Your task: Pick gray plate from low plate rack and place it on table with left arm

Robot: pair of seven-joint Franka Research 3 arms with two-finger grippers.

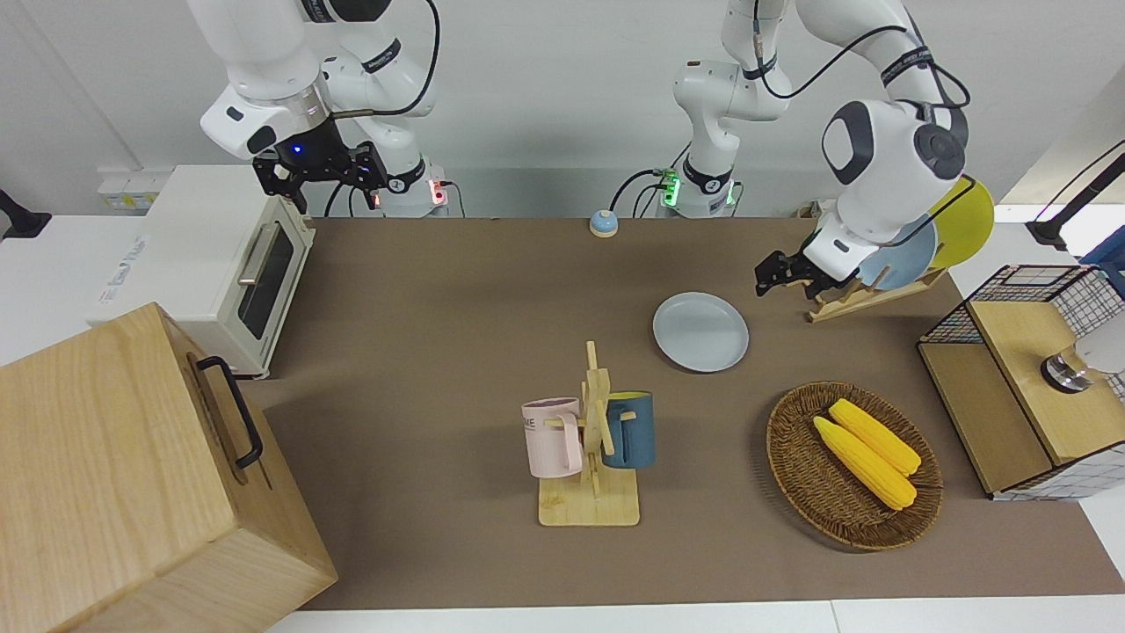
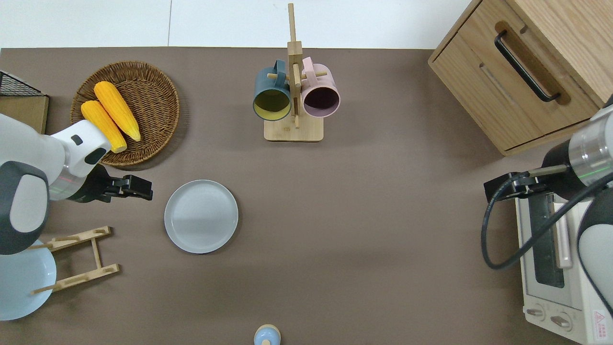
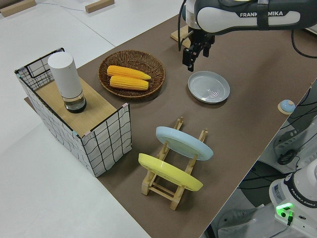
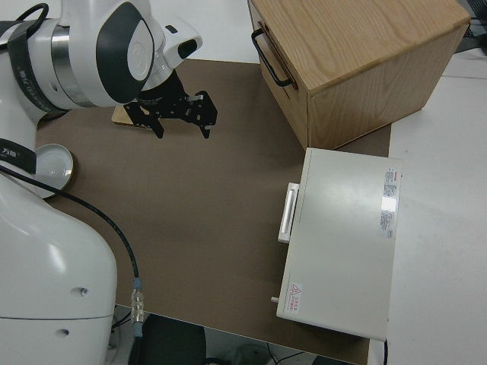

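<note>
The gray plate (image 1: 700,331) lies flat on the brown table (image 1: 457,352); it also shows in the overhead view (image 2: 201,216) and the left side view (image 3: 208,87). My left gripper (image 1: 765,280) is open and empty; in the overhead view (image 2: 146,188) it is over the table beside the plate, toward the left arm's end, also seen in the left side view (image 3: 188,60). The low plate rack (image 1: 866,294) (image 2: 76,258) (image 3: 171,186) holds a light blue plate (image 3: 184,143) and a yellow plate (image 3: 168,172) on edge. My right arm is parked, its gripper (image 4: 181,122) open.
A wicker basket (image 1: 778,440) with two corn cobs lies farther from the robots than the plate. A mug stand (image 1: 593,440) with two mugs, a wooden cabinet (image 1: 132,475), a toaster oven (image 1: 220,255), a wire basket shelf (image 1: 1019,378) and a small bell (image 1: 603,223) stand around.
</note>
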